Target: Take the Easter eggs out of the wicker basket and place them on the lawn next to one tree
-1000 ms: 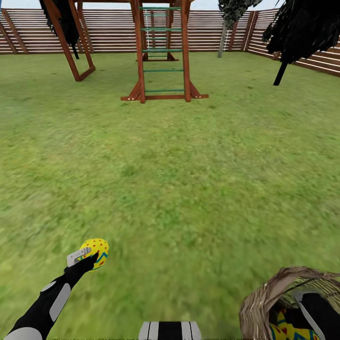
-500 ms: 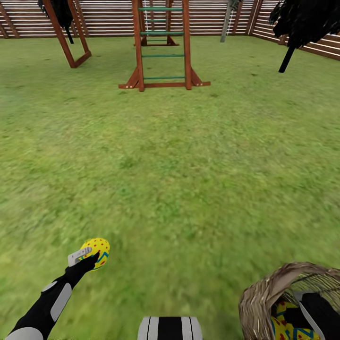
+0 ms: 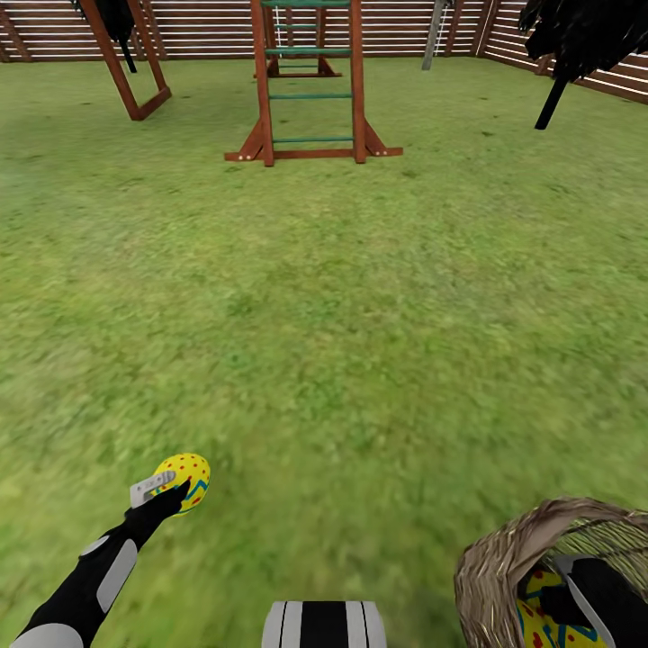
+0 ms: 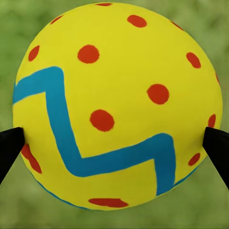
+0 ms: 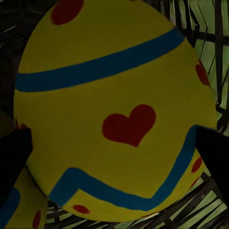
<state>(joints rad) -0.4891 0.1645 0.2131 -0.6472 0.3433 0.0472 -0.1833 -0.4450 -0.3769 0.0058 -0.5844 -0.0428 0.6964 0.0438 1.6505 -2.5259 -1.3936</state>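
Grass of the lawn (image 3: pixel 360 297) is stretching forward to a brown slatted fence (image 3: pixel 207 27), before which a wooden play tower (image 3: pixel 310 85) with green rungs is standing; an almost black tree (image 3: pixel 576 40) is leaning in at the far right, and a grey trunk (image 3: pixel 436 36) is rising by the fence. Near the head view's lower left, the left gripper (image 3: pixel 171 486) is holding one Easter egg (image 3: pixel 184 479) above the grass; in the left wrist view its two dark fingertips (image 4: pixel 9 148) are pressing against opposite sides of this egg (image 4: pixel 117 102), whose yellow shell is showing a blue zigzag band and red spots. At the head view's lower right corner, the wicker basket (image 3: pixel 499 567) is sitting on the lawn, and the right arm is reaching down into it, with yellow, blue-banded shells (image 3: pixel 540 621) lying inside. In the right wrist view the right gripper (image 5: pixel 117 152) is closing on a second egg (image 5: pixel 114 95), marked with a red heart, its fingertips touching both flanks; part of a third egg (image 5: pixel 24 210) is lying just beside it against the woven wall (image 5: pixel 205 28). Both held eggs are well apart from each other, and neither is near any trunk.
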